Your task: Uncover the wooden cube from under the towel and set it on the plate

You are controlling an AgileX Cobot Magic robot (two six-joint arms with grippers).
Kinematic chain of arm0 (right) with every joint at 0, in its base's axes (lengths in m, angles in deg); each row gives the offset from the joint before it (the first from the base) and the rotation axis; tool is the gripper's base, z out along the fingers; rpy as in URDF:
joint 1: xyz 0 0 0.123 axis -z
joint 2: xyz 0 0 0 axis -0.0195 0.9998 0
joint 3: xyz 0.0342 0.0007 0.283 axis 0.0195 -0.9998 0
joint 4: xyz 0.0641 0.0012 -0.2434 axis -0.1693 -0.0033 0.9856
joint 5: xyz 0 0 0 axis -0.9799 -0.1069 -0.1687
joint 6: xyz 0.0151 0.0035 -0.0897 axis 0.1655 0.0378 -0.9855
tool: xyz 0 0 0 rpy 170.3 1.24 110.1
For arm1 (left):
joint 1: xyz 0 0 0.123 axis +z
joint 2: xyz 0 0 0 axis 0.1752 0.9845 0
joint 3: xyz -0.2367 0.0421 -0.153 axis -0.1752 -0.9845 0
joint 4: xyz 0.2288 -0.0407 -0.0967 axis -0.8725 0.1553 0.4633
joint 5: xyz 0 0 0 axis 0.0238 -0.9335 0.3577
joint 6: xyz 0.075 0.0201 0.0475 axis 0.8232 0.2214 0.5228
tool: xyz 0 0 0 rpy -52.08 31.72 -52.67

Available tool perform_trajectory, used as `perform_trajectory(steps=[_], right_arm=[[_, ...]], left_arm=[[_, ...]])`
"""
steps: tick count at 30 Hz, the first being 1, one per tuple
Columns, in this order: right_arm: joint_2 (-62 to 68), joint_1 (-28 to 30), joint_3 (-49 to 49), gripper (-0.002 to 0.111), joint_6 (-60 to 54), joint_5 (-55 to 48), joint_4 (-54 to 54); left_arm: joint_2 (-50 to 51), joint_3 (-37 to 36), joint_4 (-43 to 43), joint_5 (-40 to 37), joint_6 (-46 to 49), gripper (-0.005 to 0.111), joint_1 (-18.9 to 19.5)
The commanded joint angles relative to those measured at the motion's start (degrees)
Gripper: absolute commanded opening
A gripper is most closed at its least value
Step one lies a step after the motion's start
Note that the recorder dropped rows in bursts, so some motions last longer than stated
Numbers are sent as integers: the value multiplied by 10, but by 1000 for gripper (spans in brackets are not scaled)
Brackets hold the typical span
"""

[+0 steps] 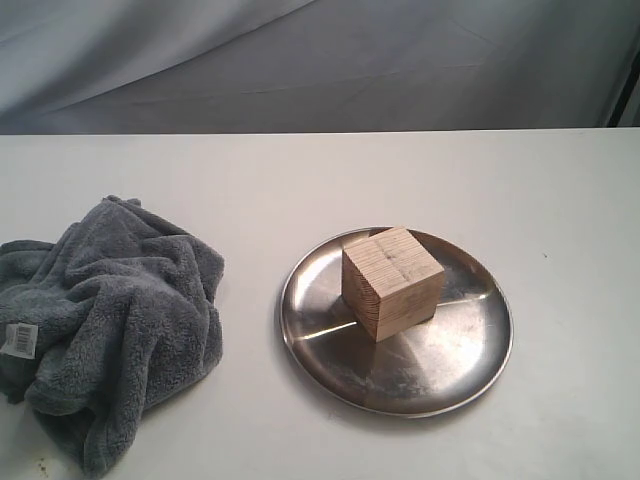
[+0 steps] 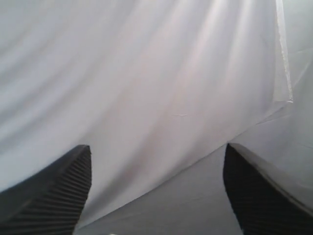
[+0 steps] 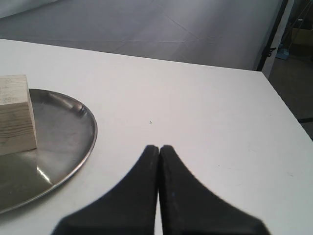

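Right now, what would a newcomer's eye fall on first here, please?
The pale wooden cube stands uncovered on the round shiny silver metal plate, right of centre on the white table. To its left in the exterior view, clear of the plate, the dark grey fluffy towel lies crumpled.

Grey towel (image 1: 120, 300) (tag (image 1: 18, 340) perhaps white)

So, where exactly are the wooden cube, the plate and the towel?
wooden cube (image 1: 392, 258), exterior view, its top face.
plate (image 1: 440, 355), exterior view, bare metal near the cube.
towel (image 1: 120, 300), exterior view, crumpled middle folds.
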Motion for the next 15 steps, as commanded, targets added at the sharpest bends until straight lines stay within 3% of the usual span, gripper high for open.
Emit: perform_trajectory(steps=[1, 6, 8, 15], right_arm=[[-3, 5, -1, 0, -1, 1, 2], [-3, 5, -1, 0, -1, 1, 2], [-3, 5, -1, 0, -1, 1, 2], [-3, 5, -1, 0, -1, 1, 2]], left_arm=[[-36, -57, 1, 14, -18, 60, 0], [-75, -122, 1, 43, -73, 14, 0], [-97, -146, 1, 41, -108, 0, 0], [-186, -234, 1, 52, -191, 0, 0]])
